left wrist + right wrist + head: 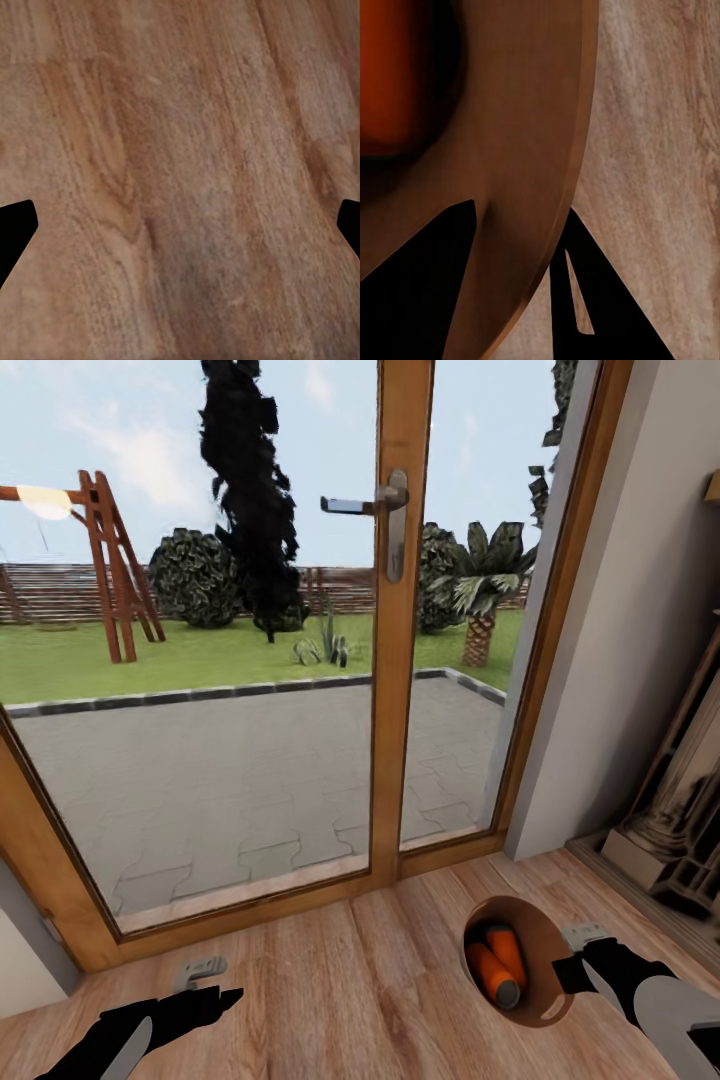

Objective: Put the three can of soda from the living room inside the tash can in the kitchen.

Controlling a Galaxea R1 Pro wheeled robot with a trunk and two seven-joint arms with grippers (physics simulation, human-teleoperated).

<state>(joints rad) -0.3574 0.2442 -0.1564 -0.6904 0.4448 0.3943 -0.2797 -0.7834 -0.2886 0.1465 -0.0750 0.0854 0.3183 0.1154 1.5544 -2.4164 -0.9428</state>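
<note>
The robot stands on a reddish wood-plank floor (370,970) facing wood-framed glass doors (400,660) with a metal handle (385,510); beyond the glass lie a paved patio, a lawn, a wooden swing frame, dark shrubs and a small palm. To the right, a pale wall meets the carved stone base of a fireplace (670,830). Low on the right, the right gripper (575,965) holds the trash can (545,945) by its rim: the right wrist view shows one dark finger inside the smooth orange-brown wall and one outside, clamped on the edge. Inside the bin lie two orange soda cans (497,965), side by side, grey tops toward the robot; a blue can cannot be seen from here. The left gripper (200,985) hangs low over bare floor, its fingers (15,229) well apart and holding nothing. This looks like the carrying stage, with the bin brought to the cans in the living room. The next move probably calls for finding the third can, or turning from the doors toward the kitchen while keeping the bin level so nothing rolls out.
</note>
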